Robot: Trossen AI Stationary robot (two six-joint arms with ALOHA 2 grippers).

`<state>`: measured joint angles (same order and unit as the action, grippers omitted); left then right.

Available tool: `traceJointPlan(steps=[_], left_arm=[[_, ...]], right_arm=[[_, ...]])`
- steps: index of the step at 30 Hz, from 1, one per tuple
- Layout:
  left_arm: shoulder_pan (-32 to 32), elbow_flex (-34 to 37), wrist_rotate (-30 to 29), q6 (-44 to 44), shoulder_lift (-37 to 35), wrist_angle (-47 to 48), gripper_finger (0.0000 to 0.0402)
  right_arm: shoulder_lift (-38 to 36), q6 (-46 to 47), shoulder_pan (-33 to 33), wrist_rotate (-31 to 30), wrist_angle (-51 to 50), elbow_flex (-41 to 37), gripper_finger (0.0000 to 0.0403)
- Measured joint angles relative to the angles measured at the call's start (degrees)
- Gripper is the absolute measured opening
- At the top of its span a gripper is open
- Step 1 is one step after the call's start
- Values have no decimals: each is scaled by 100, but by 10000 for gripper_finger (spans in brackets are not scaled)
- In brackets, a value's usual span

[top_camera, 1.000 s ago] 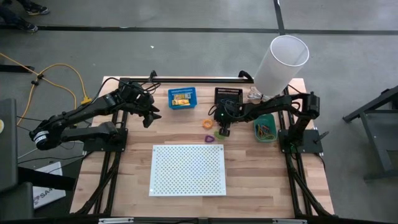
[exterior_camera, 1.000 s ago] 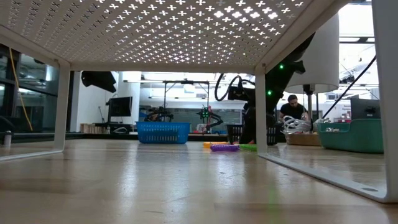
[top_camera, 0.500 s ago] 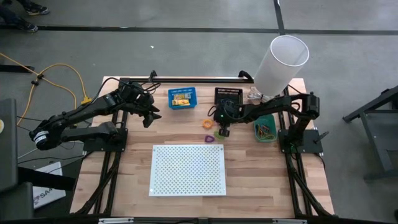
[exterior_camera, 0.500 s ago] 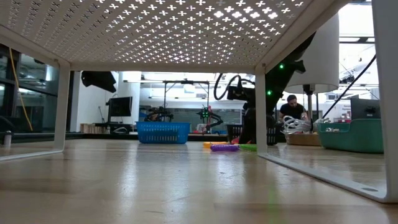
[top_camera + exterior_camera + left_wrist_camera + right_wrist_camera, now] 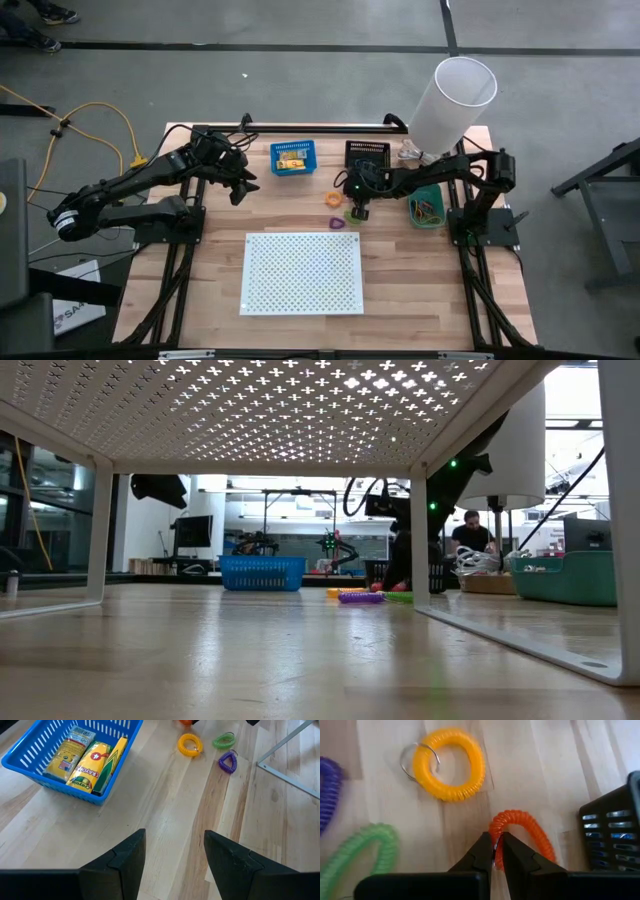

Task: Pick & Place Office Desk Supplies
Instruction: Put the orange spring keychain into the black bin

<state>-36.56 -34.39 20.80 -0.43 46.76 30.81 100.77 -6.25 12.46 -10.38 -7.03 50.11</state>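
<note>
Right gripper (image 5: 494, 854): down at the table among the coil loops, just in front of the black bin (image 5: 367, 154); fingers nearly together, pinching the near edge of the orange coil loop (image 5: 522, 836).
Orange coil loop: flat on the wood, just beside the black bin, caught between the right fingertips.
Yellow coil loop (image 5: 450, 762): on the table near the orange one, apart from it, a metal ring at one side.
Green coil loop (image 5: 361, 855): flat on the table beside the right gripper, apart from the yellow loop.
Purple coil loop (image 5: 228, 762): next to the green one, close to the edge of the white perforated board (image 5: 302, 273).
Left gripper (image 5: 174, 851): raised over bare wood beside the blue bin (image 5: 52, 772); fingers half open, nothing between them.
Blue bin: at the far side of the table, left of the black bin; holds yellow crayon packets (image 5: 95, 764) lying side by side.
Green bin (image 5: 427, 206): at the right side of the table beside the right arm, with thin coloured bands inside.
White cylinder (image 5: 452, 101): standing at the far right corner of the table.
</note>
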Motion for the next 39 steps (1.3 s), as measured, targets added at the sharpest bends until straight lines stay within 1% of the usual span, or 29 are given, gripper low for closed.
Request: traceJointPlan(steps=[2,7,13,16,22,24,27,39], left_arm=[[0,0,0,0,0,-1,195],[1,0,0,0,0,0,195],[0,0,2,0,0,-2,195],[-1,0,0,0,0,-3,195],[1,0,0,0,0,-4,195],[1,0,0,0,0,-2,195],[-1,0,0,0,0,-2,195],[1,0,1,0,0,-3,195]], right_arm=[[-118,-15,-36,-65,1,0,23],[-401,-256,-215,-460,-38,30,23],[-733,-359,-343,-652,26,66,23],[-780,-430,-347,-778,6,66,23],[-780,-428,-346,-795,4,63,23],[-780,-427,-334,-907,2,63,23],[-780,-425,-243,-1060,7,63,23],[-780,-436,503,-1073,141,63,23]])
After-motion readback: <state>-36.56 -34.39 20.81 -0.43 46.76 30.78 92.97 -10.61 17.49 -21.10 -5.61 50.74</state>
